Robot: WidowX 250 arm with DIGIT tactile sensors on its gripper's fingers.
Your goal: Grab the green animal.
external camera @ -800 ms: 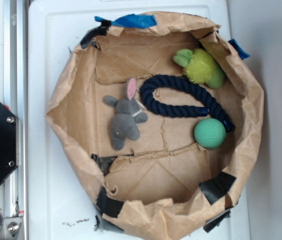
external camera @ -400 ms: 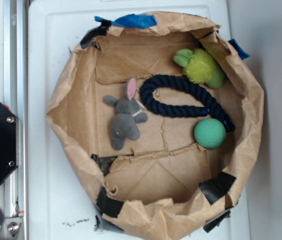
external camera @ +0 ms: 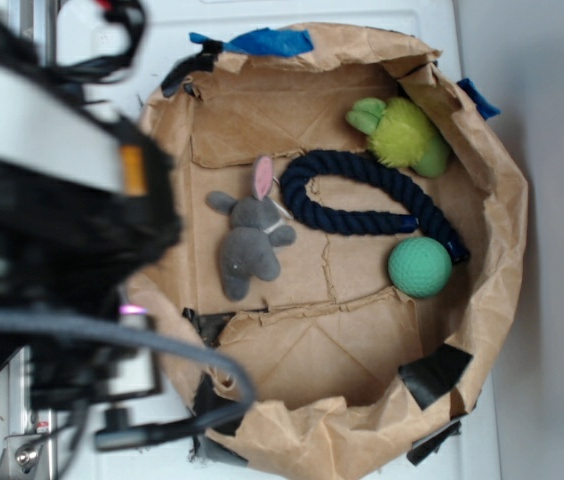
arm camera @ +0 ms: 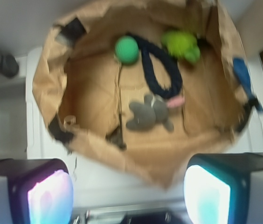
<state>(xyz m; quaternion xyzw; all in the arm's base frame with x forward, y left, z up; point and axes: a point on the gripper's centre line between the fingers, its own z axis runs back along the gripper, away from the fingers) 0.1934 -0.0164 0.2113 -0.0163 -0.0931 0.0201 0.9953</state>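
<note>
The green animal (external camera: 402,135) is a fuzzy yellow-green plush with darker green ends. It lies against the far right wall of the brown paper-lined bin (external camera: 507,215). In the wrist view it (arm camera: 180,44) lies at the far side of the bin (arm camera: 47,79). My gripper (arm camera: 129,196) is open and empty, with the pads (arm camera: 50,198) wide apart. It hovers outside the bin's near rim, far from the plush. In the exterior view my arm (external camera: 62,200) is a dark blur over the left side, and the jaws cannot be made out there.
A grey bunny plush with a pink ear (external camera: 250,240) lies in the bin's middle left. A dark blue rope (external camera: 362,195) curves between it and the green animal. A dimpled green ball (external camera: 420,267) sits by the rope's end. The bin walls stand crumpled all round.
My arm has swung into the exterior view from the left and now covers the bin's left rim. The toys in the bin have not moved.
</note>
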